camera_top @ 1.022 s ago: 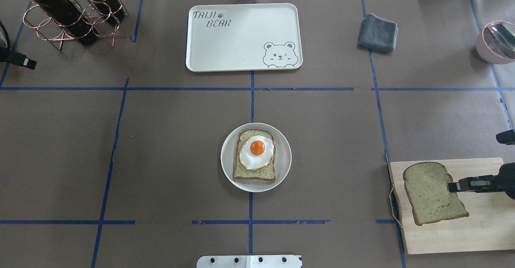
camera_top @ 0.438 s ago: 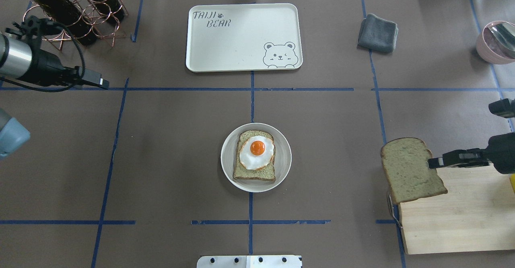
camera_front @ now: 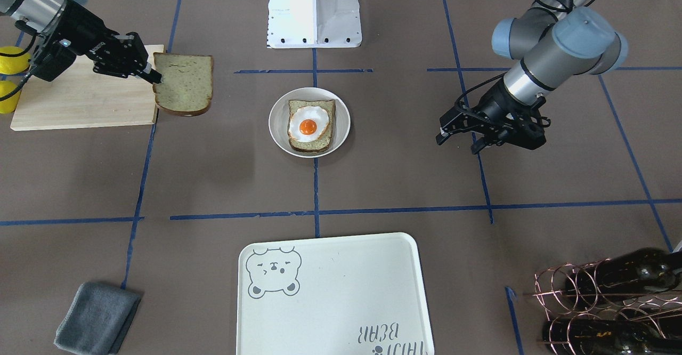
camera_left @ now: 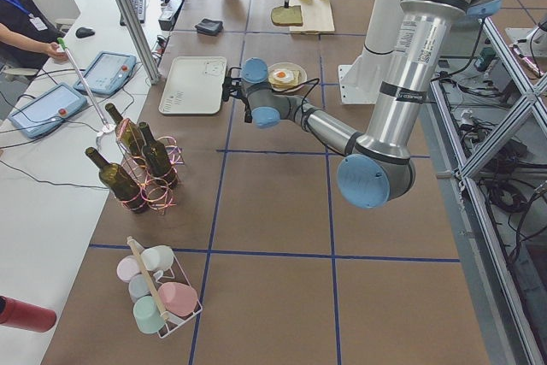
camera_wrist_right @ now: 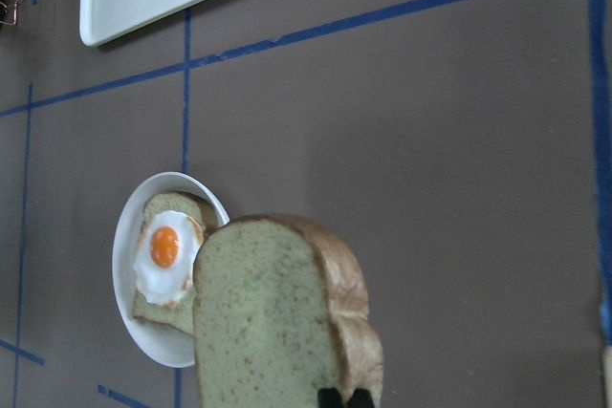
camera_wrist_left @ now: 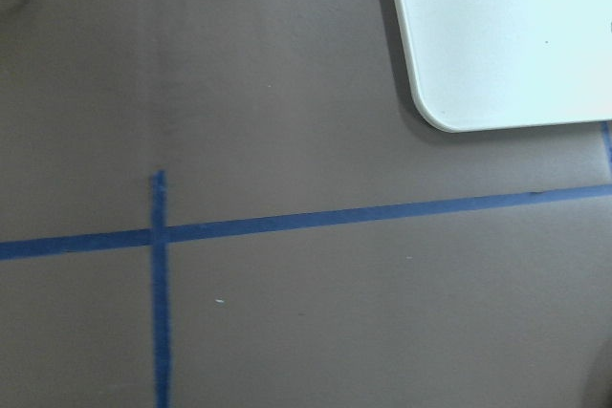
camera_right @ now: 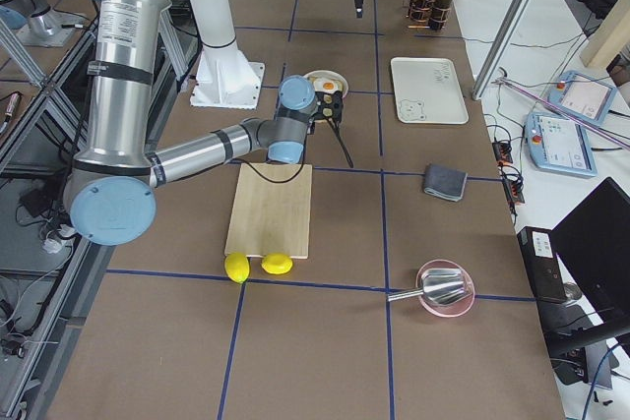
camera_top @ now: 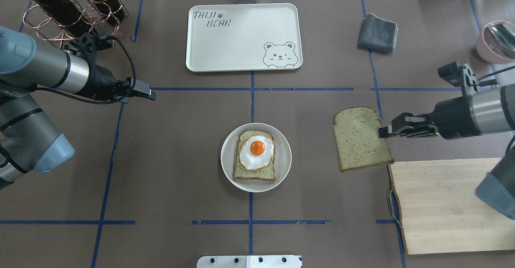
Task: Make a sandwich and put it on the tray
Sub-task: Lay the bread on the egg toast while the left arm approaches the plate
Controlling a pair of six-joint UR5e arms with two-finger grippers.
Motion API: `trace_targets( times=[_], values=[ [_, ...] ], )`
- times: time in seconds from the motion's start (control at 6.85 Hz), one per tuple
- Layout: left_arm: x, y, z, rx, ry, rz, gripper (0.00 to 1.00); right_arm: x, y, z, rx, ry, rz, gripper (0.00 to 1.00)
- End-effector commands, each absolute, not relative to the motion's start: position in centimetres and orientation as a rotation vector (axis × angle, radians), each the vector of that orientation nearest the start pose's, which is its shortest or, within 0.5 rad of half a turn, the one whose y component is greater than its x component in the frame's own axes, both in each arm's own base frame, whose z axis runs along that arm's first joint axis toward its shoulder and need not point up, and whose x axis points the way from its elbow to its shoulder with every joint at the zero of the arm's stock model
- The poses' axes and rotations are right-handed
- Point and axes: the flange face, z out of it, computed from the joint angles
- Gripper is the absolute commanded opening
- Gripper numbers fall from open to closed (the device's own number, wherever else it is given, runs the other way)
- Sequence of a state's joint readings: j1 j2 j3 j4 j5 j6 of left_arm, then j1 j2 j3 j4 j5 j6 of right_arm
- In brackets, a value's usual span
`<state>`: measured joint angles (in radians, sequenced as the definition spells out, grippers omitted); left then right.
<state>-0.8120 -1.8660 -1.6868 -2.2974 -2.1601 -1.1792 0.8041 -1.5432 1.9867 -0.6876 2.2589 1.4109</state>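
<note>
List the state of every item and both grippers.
Right gripper: shut on the loose bread slice.
Loose bread slice: held in the air, off the cutting board.
Left gripper: open, empty.
Egg: on the bottom bread slice in the bowl.
Tray: empty.
Cutting board: no bread on it.

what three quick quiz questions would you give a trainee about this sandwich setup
1. True or false: the fried egg lies on a bread slice in the bowl.
2. Which arm carries the second slice in the air? A left, B right.
3. Fill in: the drawing on the tray shows a ___ face.
Key: 1 true; 2 B, pinched in the right claw; 3 bear.
</note>
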Motion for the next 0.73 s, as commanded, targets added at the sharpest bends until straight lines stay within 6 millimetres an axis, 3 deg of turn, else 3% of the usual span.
trace_targets(
  times=[0.0, 0.15, 0.44, 0.58],
  values=[
    [38.1, -48.3, 33.6, 0.163, 1.227, -0.048, 1.0, -38.0, -38.1, 25.3, 0.084, -1.359, 0.155, 0.0],
    [39.0, -47.9, 33.2, 0.154, 1.232, -0.033, 1.0, -42.9, -35.7, 24.0, 0.143, -1.343, 0.173, 0.0],
    [39.3, -47.8, 33.3, 0.149, 1.231, -0.028, 1.0, -47.4, -36.0, 23.6, 0.137, -1.326, 0.169, 0.0],
    [39.5, -47.9, 32.9, 0.151, 1.236, -0.026, 1.0, -49.2, -36.4, 24.3, 0.131, -1.302, 0.171, 0.0]
  ],
)
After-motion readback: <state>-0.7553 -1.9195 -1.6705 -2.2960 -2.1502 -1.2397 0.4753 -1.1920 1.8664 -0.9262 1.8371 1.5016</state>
